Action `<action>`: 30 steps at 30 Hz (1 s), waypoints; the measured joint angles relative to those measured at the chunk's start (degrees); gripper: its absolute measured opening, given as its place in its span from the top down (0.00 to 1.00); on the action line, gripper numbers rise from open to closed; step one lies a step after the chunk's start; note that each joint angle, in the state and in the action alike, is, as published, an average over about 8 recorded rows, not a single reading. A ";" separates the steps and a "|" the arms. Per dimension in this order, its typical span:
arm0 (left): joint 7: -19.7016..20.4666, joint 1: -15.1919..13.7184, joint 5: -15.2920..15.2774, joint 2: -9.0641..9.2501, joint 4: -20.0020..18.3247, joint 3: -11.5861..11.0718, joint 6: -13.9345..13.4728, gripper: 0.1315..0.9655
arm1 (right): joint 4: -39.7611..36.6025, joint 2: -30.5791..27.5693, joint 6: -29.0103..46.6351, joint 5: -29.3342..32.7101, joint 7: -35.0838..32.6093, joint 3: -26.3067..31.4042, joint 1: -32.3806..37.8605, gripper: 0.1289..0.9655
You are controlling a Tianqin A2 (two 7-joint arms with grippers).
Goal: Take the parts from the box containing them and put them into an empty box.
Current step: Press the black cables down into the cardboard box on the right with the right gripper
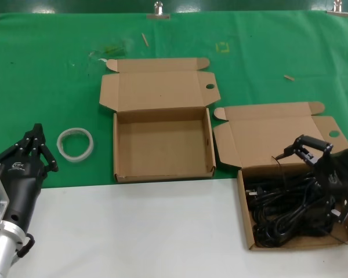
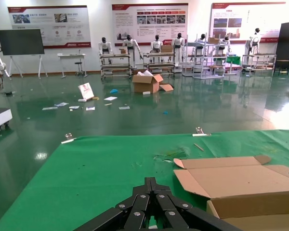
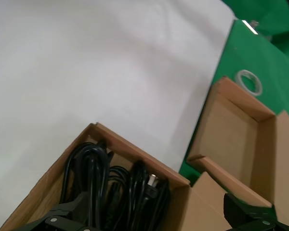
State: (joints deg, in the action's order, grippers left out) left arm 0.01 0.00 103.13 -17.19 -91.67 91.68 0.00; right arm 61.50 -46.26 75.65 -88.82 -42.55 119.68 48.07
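- The room, in the left wrist view, is a large hall with a glossy dark-green floor (image 2: 135,106), wall posters (image 2: 149,21), racks of white humanoid robots (image 2: 156,45), and open cartons (image 2: 147,82) and scraps of paper lying about.
- The bench (image 1: 133,231) is white at the near side; a green cloth (image 1: 46,69) covers its far part, held by clips (image 1: 158,10) at the back edge.
- The empty box (image 1: 162,145) sits on the cloth at the centre, its near wall on the cloth's edge, lid laid open and flat away from the robot.
- A second box (image 1: 246,191) stands to its right, partly on the white surface, its lid open toward the back.
- The parts (image 1: 284,202) lie in this second box, a tangle of black cords filling the tray; several bundles run with their long axis roughly left to right, and plug ends show in the right wrist view.
- The right hand (image 1: 322,174) is over the parts at the box's right side, its fingers spread wide and holding nothing that I can see.
- The left hand (image 1: 37,145) hovers at the bench's left edge, fingertips closed together, empty.
- A white ring of tape (image 1: 75,143) lies on the cloth between the left hand and the empty box.
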 joint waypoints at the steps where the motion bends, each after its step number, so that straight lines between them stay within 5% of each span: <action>1: 0.00 0.00 0.00 0.00 0.00 0.00 0.00 0.99 | -0.05 0.13 0.18 0.47 -0.45 0.29 0.15 0.00; 15: 0.00 0.00 -0.01 0.00 0.00 0.00 0.00 0.99 | -0.23 1.64 2.69 4.88 -2.19 3.69 0.16 0.00; 30: 0.03 0.00 -0.01 0.00 0.00 0.00 0.00 0.99 | -9.09 7.53 0.93 8.50 -5.54 6.19 3.43 0.00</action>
State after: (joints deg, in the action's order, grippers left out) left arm 0.04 0.00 103.12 -17.19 -91.67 91.68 0.00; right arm 52.41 -38.73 76.58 -80.32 -48.09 125.87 51.51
